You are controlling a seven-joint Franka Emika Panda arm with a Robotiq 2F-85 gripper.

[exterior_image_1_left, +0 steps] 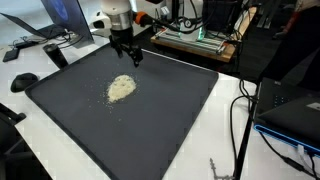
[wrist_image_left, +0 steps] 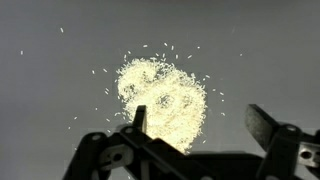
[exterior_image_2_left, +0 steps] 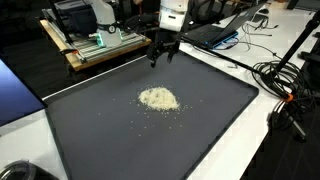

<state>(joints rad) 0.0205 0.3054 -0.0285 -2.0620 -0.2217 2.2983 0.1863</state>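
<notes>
Black fingers (wrist_image_left: 140,120) crowd the bottom edge of the wrist view, closest to the lens, and they stand wide apart: the gripper (wrist_image_left: 197,120) is fully spread and has hold of nothing. Look between those fingers and a heap of pale grains (wrist_image_left: 163,98) lies on the dark mat (wrist_image_left: 50,60), roughly round and thick in the middle, with loose single grains scattered all about its rim. Over to both exterior views, and the gripper hangs above the far part of the mat, pointing straight down, up off the surface and apart from the heap, touching neither. The heap sits near the middle of the mat, well inside its edges, on the near side of the gripper as these cameras look. That mat covers most of a white table (exterior_image_2_left: 290,150). Behind the arm a wooden board (exterior_image_2_left: 95,48) carries electronics, a laptop (exterior_image_2_left: 215,35) lies just past the mat's far corner, and black cables (exterior_image_2_left: 285,95) snake over the table beside the mat's edge. What the grains are, the wrist view shows well enough: rice.
</notes>
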